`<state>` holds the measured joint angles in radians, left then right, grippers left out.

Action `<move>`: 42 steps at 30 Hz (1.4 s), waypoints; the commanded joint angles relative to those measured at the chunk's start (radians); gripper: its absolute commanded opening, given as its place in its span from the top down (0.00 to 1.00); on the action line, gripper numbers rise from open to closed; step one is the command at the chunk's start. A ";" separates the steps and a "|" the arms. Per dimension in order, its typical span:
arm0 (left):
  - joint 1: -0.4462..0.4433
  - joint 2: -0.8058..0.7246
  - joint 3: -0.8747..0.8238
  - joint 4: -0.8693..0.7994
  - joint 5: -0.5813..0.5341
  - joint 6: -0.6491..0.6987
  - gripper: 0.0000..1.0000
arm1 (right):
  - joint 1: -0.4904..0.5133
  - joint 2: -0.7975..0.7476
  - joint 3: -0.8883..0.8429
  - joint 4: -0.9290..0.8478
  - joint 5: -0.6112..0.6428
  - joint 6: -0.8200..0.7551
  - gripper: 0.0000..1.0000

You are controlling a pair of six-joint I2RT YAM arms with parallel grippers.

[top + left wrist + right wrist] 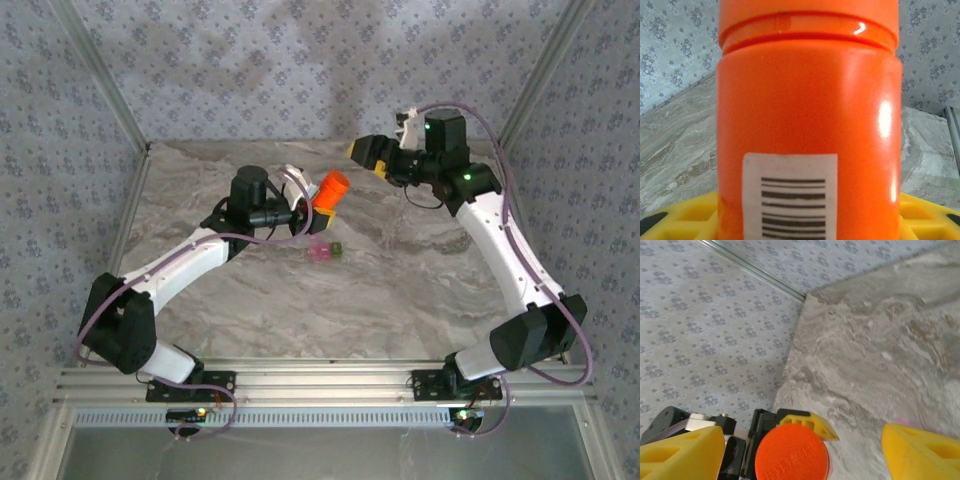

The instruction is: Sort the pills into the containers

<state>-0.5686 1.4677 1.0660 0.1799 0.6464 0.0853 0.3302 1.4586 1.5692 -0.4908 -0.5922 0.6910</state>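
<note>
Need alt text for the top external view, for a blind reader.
The left gripper holds a capped orange bottle near the middle of a marble table, just behind the small joined pink and olive containers. The right gripper hangs open beyond the bottle, toward the back wall.

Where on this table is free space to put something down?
Free: the near half of the table, from its near edge up to the containers, and the far left corner. Crowded: the centre, where the left gripper holds the orange bottle just behind the containers, the right gripper open nearby.
</note>
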 commanded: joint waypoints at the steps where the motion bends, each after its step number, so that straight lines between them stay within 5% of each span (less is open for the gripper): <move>1: 0.003 -0.024 0.041 0.004 0.028 0.014 1.00 | 0.043 0.019 0.058 -0.130 0.074 0.041 0.16; 16: 0.002 -0.015 0.049 0.000 0.035 0.017 1.00 | 0.138 0.091 0.093 -0.139 0.079 0.022 0.21; 28: 0.002 -0.004 0.056 0.006 0.043 0.010 1.00 | 0.136 0.078 0.062 -0.080 0.036 -0.110 0.63; 33: 0.002 -0.012 0.054 0.008 0.048 0.004 1.00 | 0.130 0.039 -0.047 0.084 -0.115 -0.514 0.57; 37: 0.001 -0.018 0.052 -0.001 0.052 0.006 1.00 | 0.081 0.033 -0.126 0.148 -0.210 -0.499 0.40; 42: 0.000 -0.021 0.049 -0.006 0.050 0.010 1.00 | 0.038 -0.027 -0.169 0.270 -0.192 -0.265 0.21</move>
<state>-0.5655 1.4681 1.0767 0.1444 0.6662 0.0925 0.3943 1.4902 1.4151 -0.3225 -0.7578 0.3241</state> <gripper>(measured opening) 0.526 0.777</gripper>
